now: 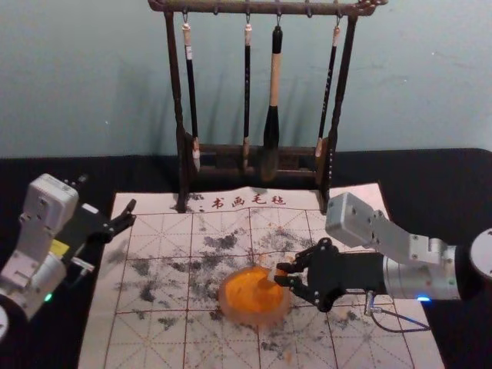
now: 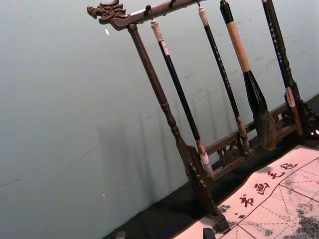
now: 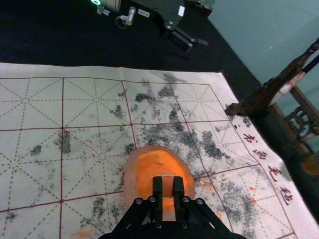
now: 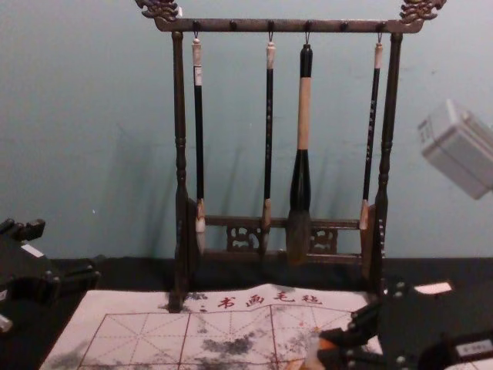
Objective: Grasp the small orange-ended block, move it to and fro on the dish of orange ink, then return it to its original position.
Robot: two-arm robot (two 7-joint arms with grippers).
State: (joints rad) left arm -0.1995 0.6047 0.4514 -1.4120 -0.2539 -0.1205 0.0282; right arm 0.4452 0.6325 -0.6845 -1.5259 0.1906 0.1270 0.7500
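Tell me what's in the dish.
Orange ink lies in the dish. The right gripper and the block it holds hide part of it in the right wrist view; the dish's bottom under the ink cannot be seen.

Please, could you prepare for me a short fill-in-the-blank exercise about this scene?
The black right gripper holds the small orange-ended block at the round pale-rimmed dish of ____ ink.
The black left gripper is near the left edge of the white grid-lined mat, its fingers ____, not closed.
From the dark wooden rack hang exactly ____ long-handled brushes.

Missing words: orange; open; four.
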